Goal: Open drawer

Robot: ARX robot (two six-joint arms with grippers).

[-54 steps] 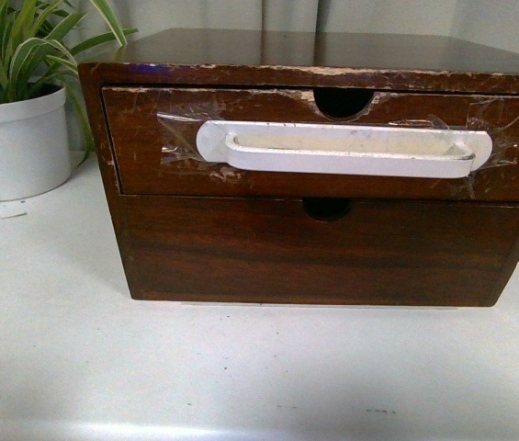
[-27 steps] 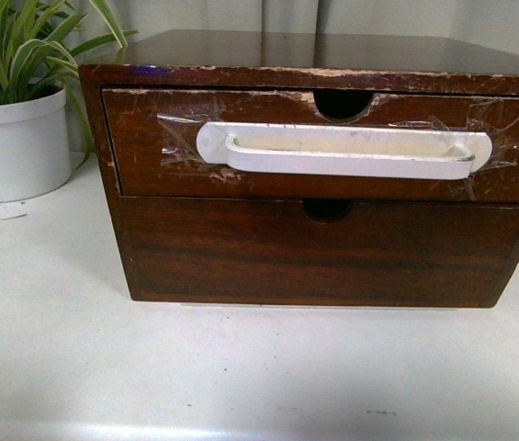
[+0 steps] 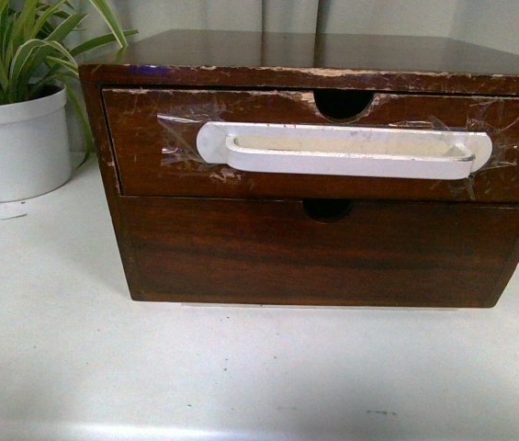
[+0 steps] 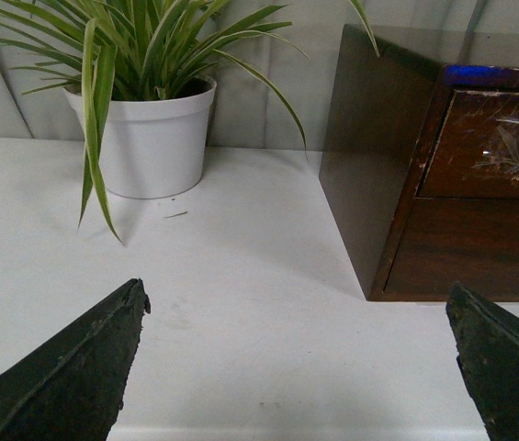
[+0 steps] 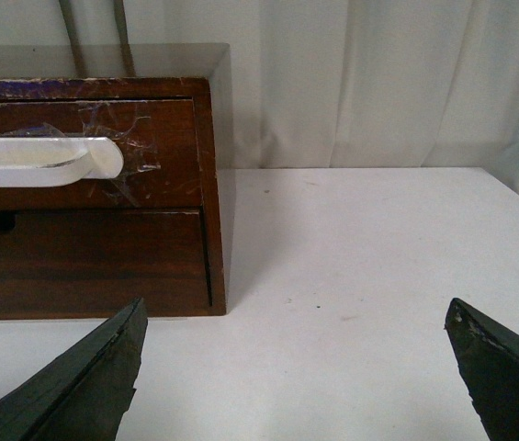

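The drawer (image 3: 149,165) is the upper one of a dark brown wooden chest, shut flush, with chipped edges and a half-round notch. Its long white handle (image 3: 344,151) is fixed by clear tape. The drawer also shows in the left wrist view (image 4: 489,147) and the right wrist view (image 5: 163,184), with the handle's end (image 5: 48,161). My left gripper (image 4: 296,303) is open and empty over the white table, short of the chest's left corner. My right gripper (image 5: 296,312) is open and empty, short of the chest's right corner. Neither gripper shows in the front view.
A plain handleless lower drawer (image 3: 323,253) sits under the taped one. A white pot with a green striped plant (image 3: 16,142) stands left of the chest, also in the left wrist view (image 4: 153,138). White curtains (image 5: 378,83) hang behind. The white table (image 3: 241,367) spreads before the chest.
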